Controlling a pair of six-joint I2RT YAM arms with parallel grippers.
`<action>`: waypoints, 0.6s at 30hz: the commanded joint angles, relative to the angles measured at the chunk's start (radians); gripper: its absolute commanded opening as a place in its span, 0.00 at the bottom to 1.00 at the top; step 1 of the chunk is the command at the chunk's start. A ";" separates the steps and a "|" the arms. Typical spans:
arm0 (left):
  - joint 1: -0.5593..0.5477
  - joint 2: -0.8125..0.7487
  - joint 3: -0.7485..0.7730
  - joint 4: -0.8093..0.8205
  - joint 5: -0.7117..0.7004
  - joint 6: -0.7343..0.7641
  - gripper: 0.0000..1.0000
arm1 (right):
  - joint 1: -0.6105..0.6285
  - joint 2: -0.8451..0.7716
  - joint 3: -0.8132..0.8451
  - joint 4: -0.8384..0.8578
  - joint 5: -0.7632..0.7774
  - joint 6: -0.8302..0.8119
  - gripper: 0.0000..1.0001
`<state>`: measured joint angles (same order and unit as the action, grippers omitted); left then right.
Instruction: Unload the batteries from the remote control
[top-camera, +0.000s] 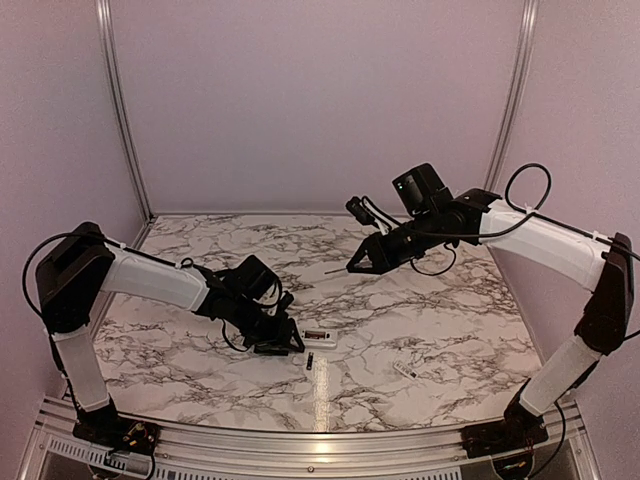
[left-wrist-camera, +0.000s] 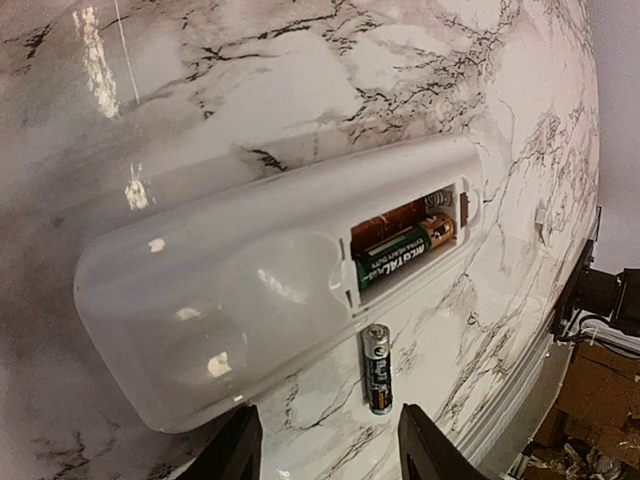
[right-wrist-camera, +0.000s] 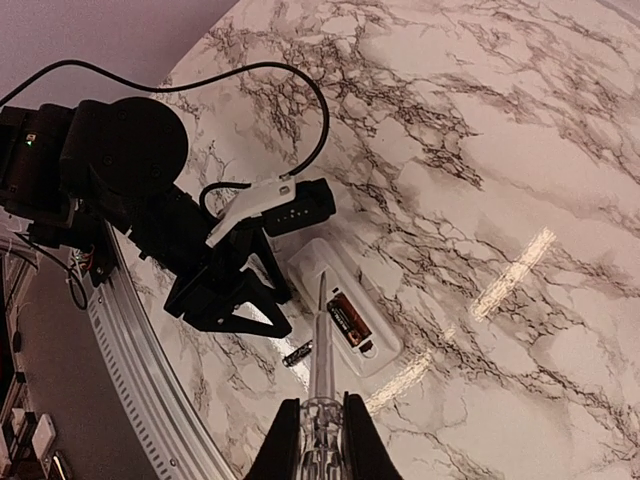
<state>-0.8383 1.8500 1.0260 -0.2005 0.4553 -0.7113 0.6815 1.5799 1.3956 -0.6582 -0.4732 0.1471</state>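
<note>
Tabletop of glossy white, grey-veined marble pattern (top-camera: 450, 300) beneath everything; carries, near its front middle, the slim white rectangular plastic remote control (left-wrist-camera: 220, 300).

Black two-finger left gripper (left-wrist-camera: 330, 452): sits low at the closed end of the remote control, jaws parted with the loose battery just ahead of them, gripping nothing. Seems placed there as a backstop, to keep the casing from sliding under a push from the other side; contact with the casing not clear.

Black two-finger right gripper (right-wrist-camera: 322, 440): hangs above the remote control, off its far right side, clamped fully onto the clear handle of a thin grey metal rod (right-wrist-camera: 321, 335). Points that rod down toward the open bay, presumably as a pick, given a recess too narrow for fingers.

Remote control itself: lies button-face down, cover off, bay upward, hence reachable from above.

Dark green, copper-tipped cylindrical seated battery (left-wrist-camera: 400, 255): fills one slot of the bay in the remote control, beside a bare slot. Probably needs levering up at one end.

Dark cylindrical loose battery (left-wrist-camera: 377, 368): rests on the marble just beside the near long edge of the remote control, already out.

Small white flat chip (top-camera: 403, 370): lies well apart to the right of the remote control; too small to identify.
</note>
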 joint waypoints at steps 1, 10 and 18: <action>0.025 0.028 0.025 -0.028 0.010 0.047 0.48 | 0.003 -0.021 0.002 -0.031 0.021 -0.020 0.00; 0.057 0.100 0.100 -0.034 0.032 0.076 0.47 | 0.003 -0.012 0.006 -0.035 0.023 -0.025 0.00; 0.072 0.172 0.222 -0.097 0.043 0.120 0.46 | 0.003 -0.006 0.001 -0.038 0.031 -0.035 0.00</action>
<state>-0.7723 1.9789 1.1893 -0.2428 0.4896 -0.6353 0.6815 1.5799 1.3956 -0.6758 -0.4606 0.1261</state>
